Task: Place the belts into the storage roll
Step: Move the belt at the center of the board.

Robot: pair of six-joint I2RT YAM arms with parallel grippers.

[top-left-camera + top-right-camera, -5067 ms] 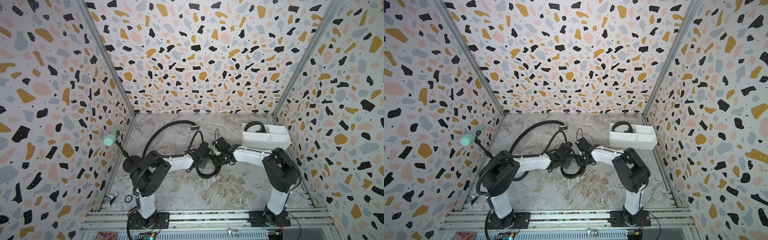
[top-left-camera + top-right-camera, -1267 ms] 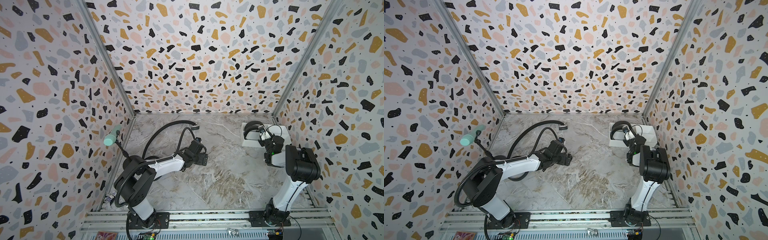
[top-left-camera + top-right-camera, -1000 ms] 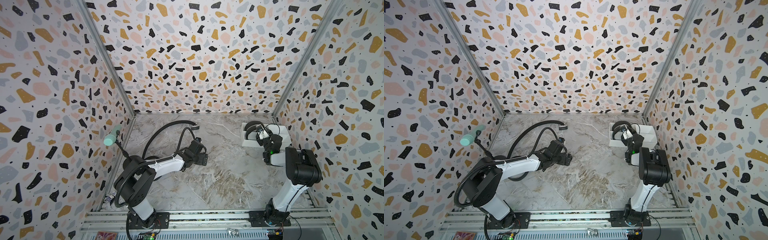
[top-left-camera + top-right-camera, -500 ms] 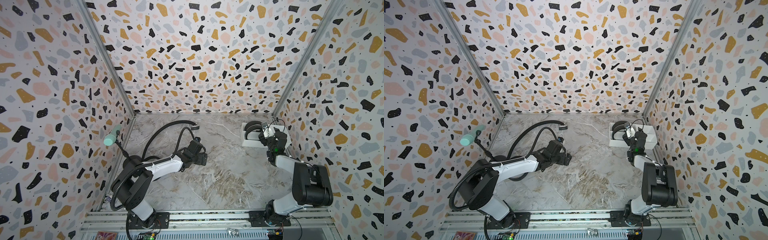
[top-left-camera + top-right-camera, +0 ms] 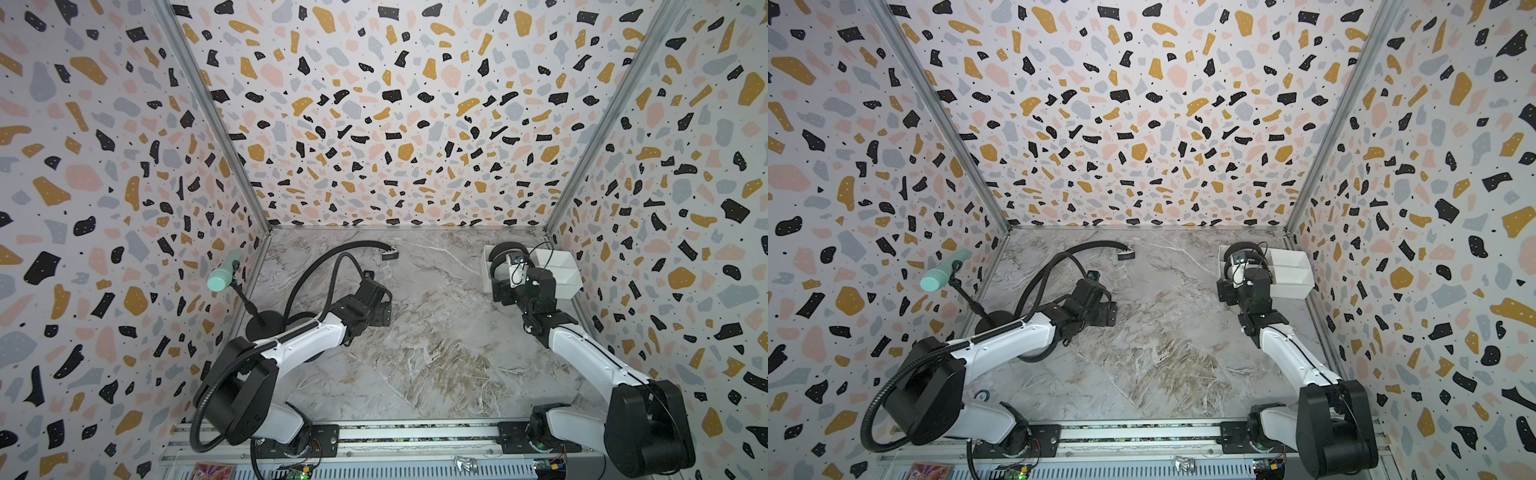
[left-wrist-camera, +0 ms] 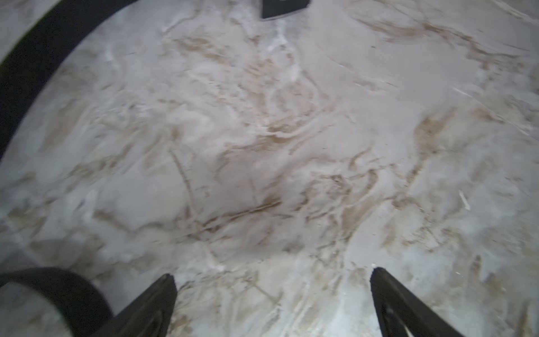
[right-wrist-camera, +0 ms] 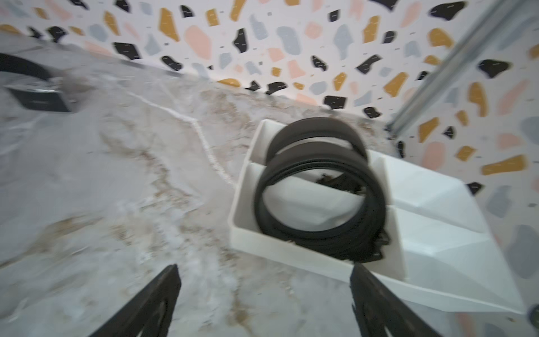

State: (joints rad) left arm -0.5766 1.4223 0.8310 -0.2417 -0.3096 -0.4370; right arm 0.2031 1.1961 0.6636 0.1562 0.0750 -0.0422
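So the white tray [image 5: 559, 286] is sitting at the right of the frame in both top views, tucked against the right wall near the back corner. Two coiled belts are standing on edge inside it. The right wrist view is showing one coil [image 7: 315, 128] in the end compartment farther from the camera, and a thicker coil [image 7: 320, 248] in the compartment next to it, just across a divider.

The right gripper [image 7: 265, 271] is hanging just off the tray's near wall, fingers spread wide and nothing between them.

The third belt [image 5: 389, 253] is lying out on the marble table [image 5: 415, 340], centre-left of the frame. Its buckle end is pointing right and the strap is arcing back toward the left arm. The left gripper [image 6: 271, 280] is hovering low over bare table near that strap, fingers splayed wide too and gripping nothing.

A dark loop [image 6: 58, 289] is also showing beside one finger in the left wrist view, but I can't tell if it's belt or cable.
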